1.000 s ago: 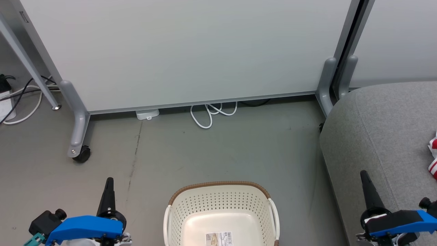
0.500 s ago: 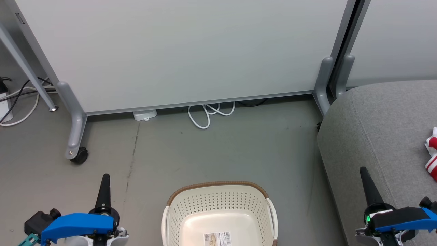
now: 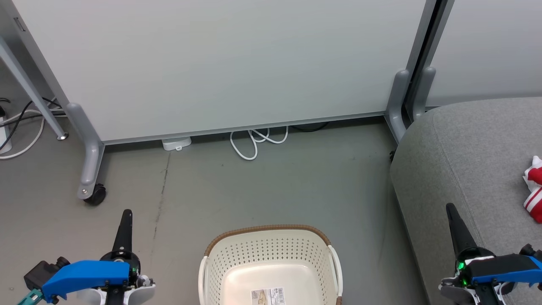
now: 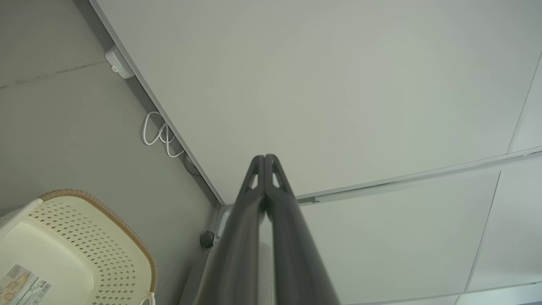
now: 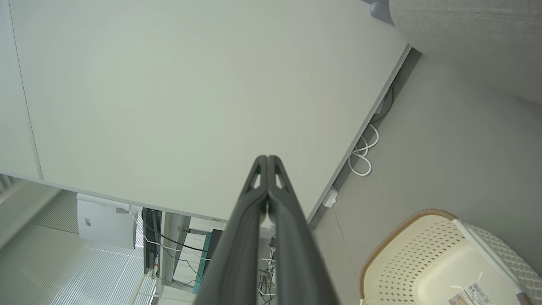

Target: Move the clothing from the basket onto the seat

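Our left gripper (image 3: pixel 126 213), lower left, and right gripper (image 3: pixel 450 208), lower right, are both pinched tight. We see the basket (image 3: pixel 267 230) at bottom centre, the clothing (image 3: pixel 533 189) on the seat (image 3: pixel 465 148) at the right edge.

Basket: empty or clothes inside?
Empty as far as visible: the basket has a bare floor except a sticker; its near end is cropped.

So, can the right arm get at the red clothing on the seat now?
Probably yes: bare seat lies between the right gripper and the clothing, and nothing blocks it, but its fingers are shut.
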